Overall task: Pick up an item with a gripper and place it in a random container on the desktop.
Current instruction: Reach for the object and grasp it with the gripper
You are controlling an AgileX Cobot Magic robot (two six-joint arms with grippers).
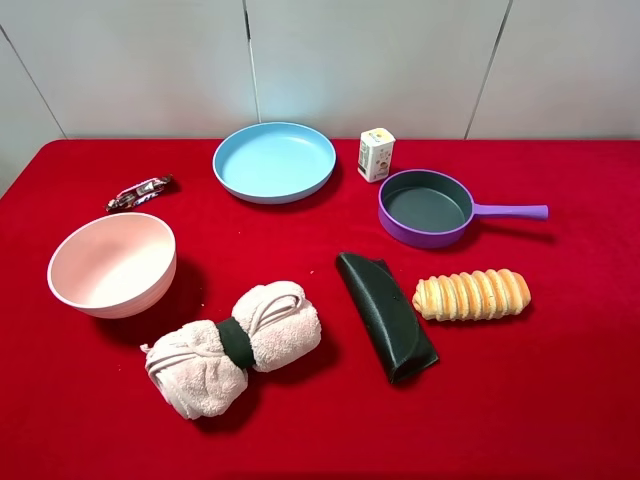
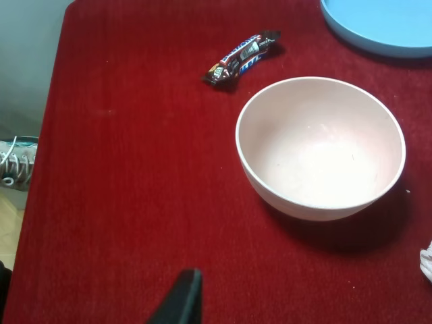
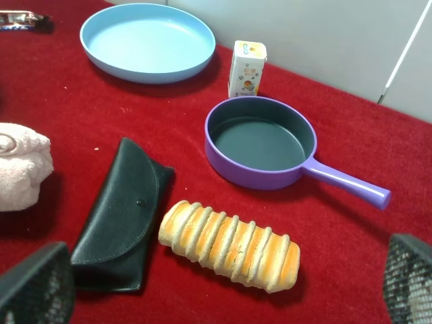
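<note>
The rolled pale pink towel (image 1: pixel 235 345), cinched by a dark band, lies on the red desktop (image 1: pixel 560 400) at the front left, below the pink bowl. Part of it shows in the right wrist view (image 3: pixel 20 165), and its edge in the left wrist view (image 2: pixel 426 260). The light blue plate (image 1: pixel 275 160) sits empty at the back centre and also shows in both wrist views (image 2: pixel 385 23) (image 3: pixel 145 40). No arm is in the exterior view. My right gripper (image 3: pixel 221 290) is open, short of the bread roll. Only one finger (image 2: pixel 183 297) of my left gripper shows, short of the bowl.
A pink bowl (image 1: pixel 112 262) stands at the left, with a candy bar (image 1: pixel 140 192) behind it. A purple pan (image 1: pixel 425 205) and a small carton (image 1: pixel 376 154) are at the back right. A black pouch (image 1: pixel 385 315) and a bread roll (image 1: pixel 472 294) lie right of the towel.
</note>
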